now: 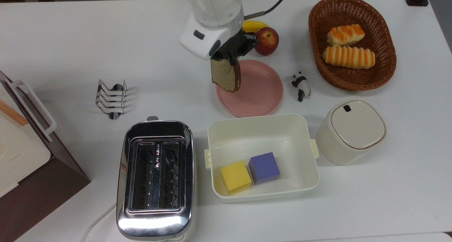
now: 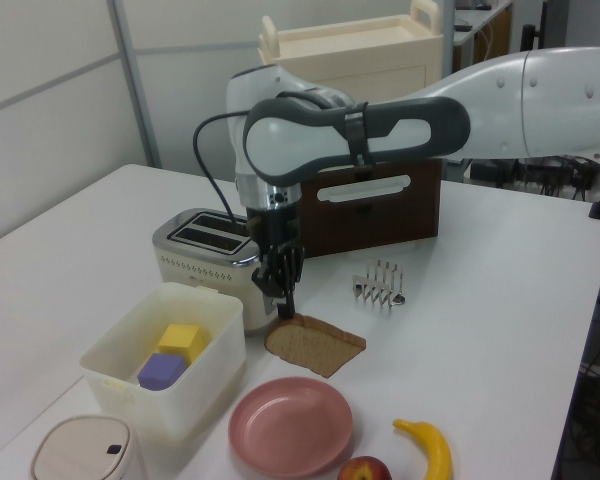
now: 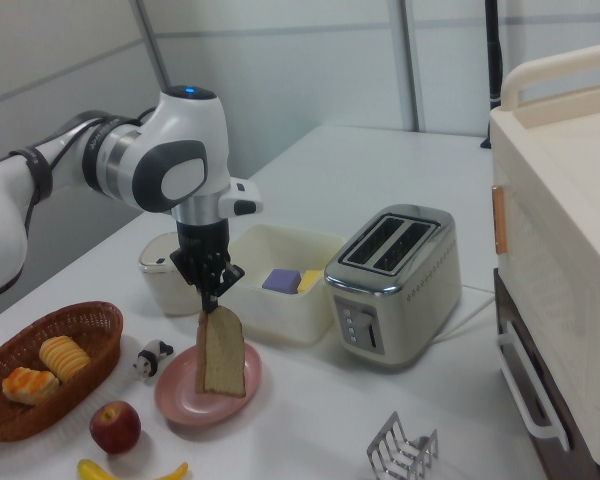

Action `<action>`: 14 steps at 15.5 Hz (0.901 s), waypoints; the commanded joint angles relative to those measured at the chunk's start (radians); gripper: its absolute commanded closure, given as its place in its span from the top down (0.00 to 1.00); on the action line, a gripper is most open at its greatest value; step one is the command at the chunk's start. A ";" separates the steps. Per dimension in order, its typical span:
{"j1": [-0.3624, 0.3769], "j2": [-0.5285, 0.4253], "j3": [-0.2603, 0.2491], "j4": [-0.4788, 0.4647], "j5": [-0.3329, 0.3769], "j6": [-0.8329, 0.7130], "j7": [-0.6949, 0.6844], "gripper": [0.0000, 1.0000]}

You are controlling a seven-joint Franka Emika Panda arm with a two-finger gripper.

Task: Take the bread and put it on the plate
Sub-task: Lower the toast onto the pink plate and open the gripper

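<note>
Over the plate's (image 1: 261, 93) edge at the top view's left, gripper (image 1: 231, 60) clamped on the bread's (image 1: 225, 75) top crust, slice slanting out sideways, long axis well off vertical, lower edge close above the plate, not yet laid flat.

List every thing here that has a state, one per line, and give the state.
pincer: shut on the bread's top edge
bread: held hanging over the plate
plate: bare
toaster: both slots empty
toast rack: empty
white tub: open, holds a yellow cube and a purple cube
canister: lid on
basket: holds two striped rolls
</note>
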 commanded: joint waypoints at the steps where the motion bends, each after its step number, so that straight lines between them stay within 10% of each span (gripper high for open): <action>1: 0.032 0.017 -0.010 -0.004 -0.026 0.012 -0.011 0.00; 11: 0.098 0.061 -0.012 -0.013 -0.030 0.065 0.012 0.00; 14: 0.118 0.063 -0.012 -0.027 -0.030 0.065 0.013 0.29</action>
